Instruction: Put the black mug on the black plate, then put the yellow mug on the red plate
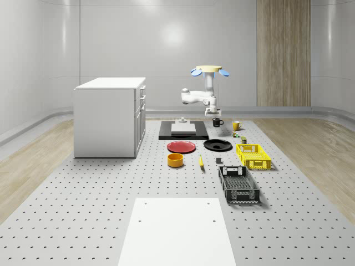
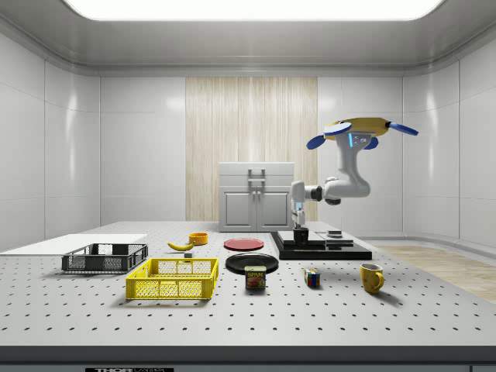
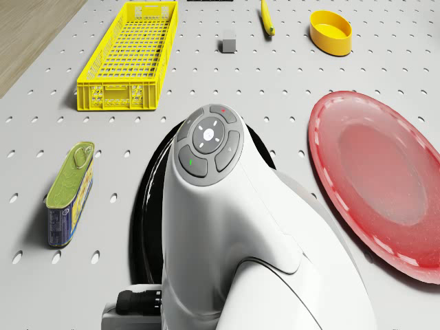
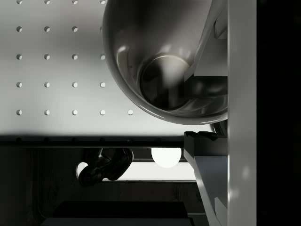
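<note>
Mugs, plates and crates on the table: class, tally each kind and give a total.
Mugs: 2, black and yellow
Plates: 2, red and black
Crates: 2, yellow and black
Total: 6

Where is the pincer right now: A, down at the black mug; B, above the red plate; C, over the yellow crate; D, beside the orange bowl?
A: in the side view the pincer reaches down onto the black mug while the drone hovers above; the wrist view looks straight into the mug's dark bowl.
</note>
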Robot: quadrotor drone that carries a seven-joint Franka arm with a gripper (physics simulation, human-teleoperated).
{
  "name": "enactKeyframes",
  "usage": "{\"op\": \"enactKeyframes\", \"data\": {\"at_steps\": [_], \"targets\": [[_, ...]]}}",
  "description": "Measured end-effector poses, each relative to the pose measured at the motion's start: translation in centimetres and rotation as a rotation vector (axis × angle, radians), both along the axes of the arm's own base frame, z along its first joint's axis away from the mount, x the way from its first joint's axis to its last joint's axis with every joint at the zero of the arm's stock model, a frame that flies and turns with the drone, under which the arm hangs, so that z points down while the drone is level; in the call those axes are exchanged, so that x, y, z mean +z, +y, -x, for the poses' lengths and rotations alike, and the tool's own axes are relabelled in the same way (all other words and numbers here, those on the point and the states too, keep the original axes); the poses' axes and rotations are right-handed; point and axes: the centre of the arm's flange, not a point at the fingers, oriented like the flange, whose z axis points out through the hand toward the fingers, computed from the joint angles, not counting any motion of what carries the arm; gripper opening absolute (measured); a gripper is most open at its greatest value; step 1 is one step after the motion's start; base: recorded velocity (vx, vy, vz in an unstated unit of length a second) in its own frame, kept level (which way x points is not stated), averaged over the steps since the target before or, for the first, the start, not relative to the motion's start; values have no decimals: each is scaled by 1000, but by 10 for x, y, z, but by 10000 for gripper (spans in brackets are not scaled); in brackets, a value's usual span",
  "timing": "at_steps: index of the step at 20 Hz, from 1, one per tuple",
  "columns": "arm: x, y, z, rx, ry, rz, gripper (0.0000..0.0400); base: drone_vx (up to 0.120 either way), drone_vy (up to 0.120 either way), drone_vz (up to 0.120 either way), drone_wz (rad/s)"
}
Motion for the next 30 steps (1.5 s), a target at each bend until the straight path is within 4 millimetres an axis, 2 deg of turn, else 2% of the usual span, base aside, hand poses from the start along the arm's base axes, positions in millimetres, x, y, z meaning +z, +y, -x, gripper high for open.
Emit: {"op": "enactKeyframes", "data": {"at_steps": [27, 30], "targets": [[0, 0, 0, 0, 0, 0, 100, 120, 0, 0, 0], [0, 0, 0, 0, 0, 0, 100, 120, -93, 0, 0]]}}
